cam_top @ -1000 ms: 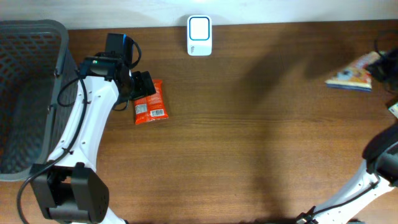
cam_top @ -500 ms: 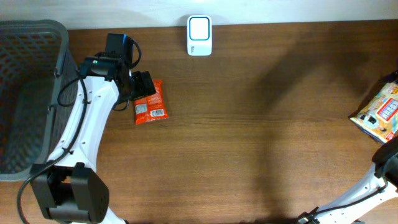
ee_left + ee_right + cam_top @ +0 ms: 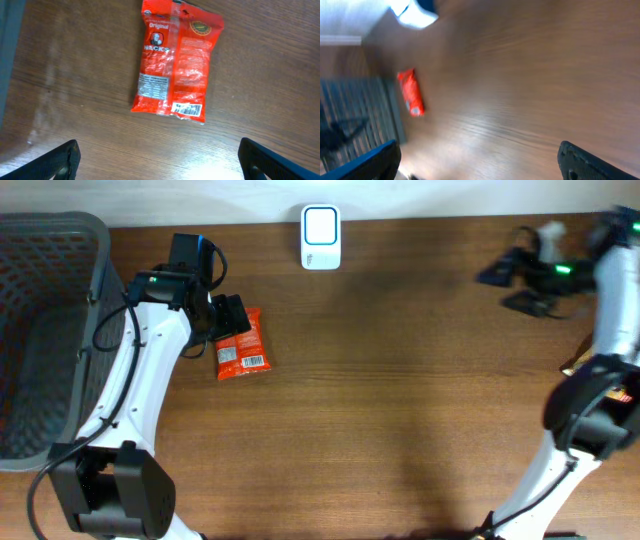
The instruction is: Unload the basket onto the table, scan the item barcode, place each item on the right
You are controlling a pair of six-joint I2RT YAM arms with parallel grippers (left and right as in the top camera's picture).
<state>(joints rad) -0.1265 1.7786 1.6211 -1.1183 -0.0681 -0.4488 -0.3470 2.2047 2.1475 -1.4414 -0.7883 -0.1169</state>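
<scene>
Left wrist: red snack packet (image 3: 175,62) lies ahead of the spread left claw (image 3: 160,155), untouched; right claw (image 3: 510,285) spread, far off.

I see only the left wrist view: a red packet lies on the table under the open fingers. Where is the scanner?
Observer: The white scanner stands at the far edge of the table, to the robot's right of the red packet.
Operator: Does the right gripper hold anything?
Observer: No, it is open and empty, over the far right of the table.
Operator: And what is further to the left?
Observer: A grey basket, at the table's left end.
</scene>
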